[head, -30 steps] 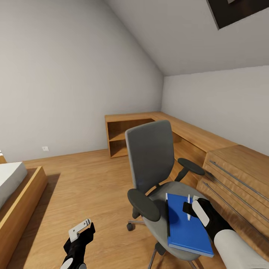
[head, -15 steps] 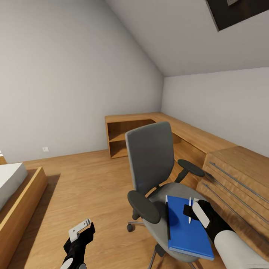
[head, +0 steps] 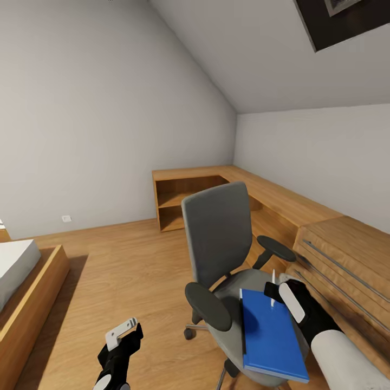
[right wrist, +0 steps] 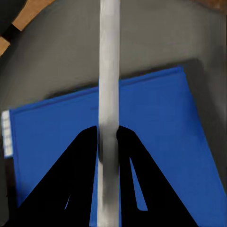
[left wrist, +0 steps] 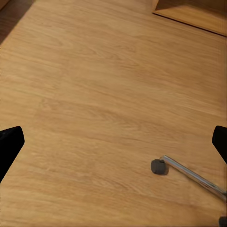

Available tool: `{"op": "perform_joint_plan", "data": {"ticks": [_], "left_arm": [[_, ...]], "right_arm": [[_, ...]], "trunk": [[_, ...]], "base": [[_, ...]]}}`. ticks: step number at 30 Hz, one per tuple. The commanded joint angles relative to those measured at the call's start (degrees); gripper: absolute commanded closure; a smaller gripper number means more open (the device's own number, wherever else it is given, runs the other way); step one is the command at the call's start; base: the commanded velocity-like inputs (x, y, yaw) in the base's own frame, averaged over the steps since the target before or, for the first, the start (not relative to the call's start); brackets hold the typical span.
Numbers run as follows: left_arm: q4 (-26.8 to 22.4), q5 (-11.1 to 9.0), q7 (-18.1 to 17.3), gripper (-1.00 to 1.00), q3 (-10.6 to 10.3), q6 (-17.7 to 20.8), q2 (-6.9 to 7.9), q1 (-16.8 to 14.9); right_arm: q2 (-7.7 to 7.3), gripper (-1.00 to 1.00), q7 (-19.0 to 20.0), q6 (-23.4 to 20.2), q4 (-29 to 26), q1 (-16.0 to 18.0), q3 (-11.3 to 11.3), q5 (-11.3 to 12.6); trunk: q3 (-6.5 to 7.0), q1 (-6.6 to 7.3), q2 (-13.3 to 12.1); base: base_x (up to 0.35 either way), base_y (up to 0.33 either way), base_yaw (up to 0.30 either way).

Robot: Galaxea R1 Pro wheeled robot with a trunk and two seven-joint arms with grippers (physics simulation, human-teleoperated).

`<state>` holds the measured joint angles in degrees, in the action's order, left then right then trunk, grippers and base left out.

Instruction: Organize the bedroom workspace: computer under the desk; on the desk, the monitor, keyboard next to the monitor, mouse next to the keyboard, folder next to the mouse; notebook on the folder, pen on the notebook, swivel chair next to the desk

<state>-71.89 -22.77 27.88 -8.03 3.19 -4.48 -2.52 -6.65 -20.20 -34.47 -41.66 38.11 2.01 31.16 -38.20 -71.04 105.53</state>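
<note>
A grey swivel chair (head: 219, 238) stands in the middle of the room. On its seat lies a flat blue folder or notebook (head: 268, 333); I cannot tell which, and a dark edge shows along one side. My right gripper (head: 274, 293) hovers over the blue cover's far end, shut on a thin white pen (head: 272, 287). In the right wrist view the black fingers (right wrist: 87, 156) pinch the pen (right wrist: 109, 71) above the blue cover (right wrist: 161, 123). My left gripper (head: 123, 335) hangs low over the floor beside the chair, open and holding nothing, its fingertips (left wrist: 9, 146) far apart.
A long wooden desk (head: 281, 195) runs along the far right wall, with an open shelf unit (head: 179, 203) at its corner and drawers (head: 346, 254) close to my right arm. A bed (head: 21, 271) lies at the left. A chair caster (left wrist: 159, 166) rests on the wooden floor.
My right gripper has lifted the pen off the blue cover, toward its far edge. The camera has tilted up a little. The left arm has hardly moved.
</note>
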Motion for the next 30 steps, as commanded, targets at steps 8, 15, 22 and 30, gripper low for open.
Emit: {"op": "perform_joint_plan", "data": {"ticks": [8,15,22,30], "left_arm": [[-0.1,-0.3,2.9,-1.0,-0.5,0.2,0.0,0.0],[-0.1,-0.4,3.6,-1.0,-0.6,0.2,-0.02,0.0],[-0.1,-0.4,3.4,-1.0,-0.7,0.3,-0.04,0.0],[0.9,-0.4,3.2,-1.0,-4.4,0.7,0.05,0.0]], "right_arm": [[-0.11,1.0,-0.8,-0.2,-12.9,-4.4,0.2,0.6],[-0.12,1.0,-1.0,-0.3,-23.8,-9.7,0.0,0.6],[-0.07,1.0,-1.5,-0.5,-34.6,-14.5,-1.0,0.5],[-0.02,1.0,-4.8,-0.7,-44.5,-18.5,-1.3,0.6]], "trunk": [[1.38,1.77,-3.2],[2.63,3.31,-6.0],[3.89,4.84,-8.8],[5.33,6.6,-12.0]], "base": [[-0.03,0.0,0.0],[-0.263,0.0,0.0],[-0.332,0.0,0.0],[-0.342,0.0,0.0]]}}
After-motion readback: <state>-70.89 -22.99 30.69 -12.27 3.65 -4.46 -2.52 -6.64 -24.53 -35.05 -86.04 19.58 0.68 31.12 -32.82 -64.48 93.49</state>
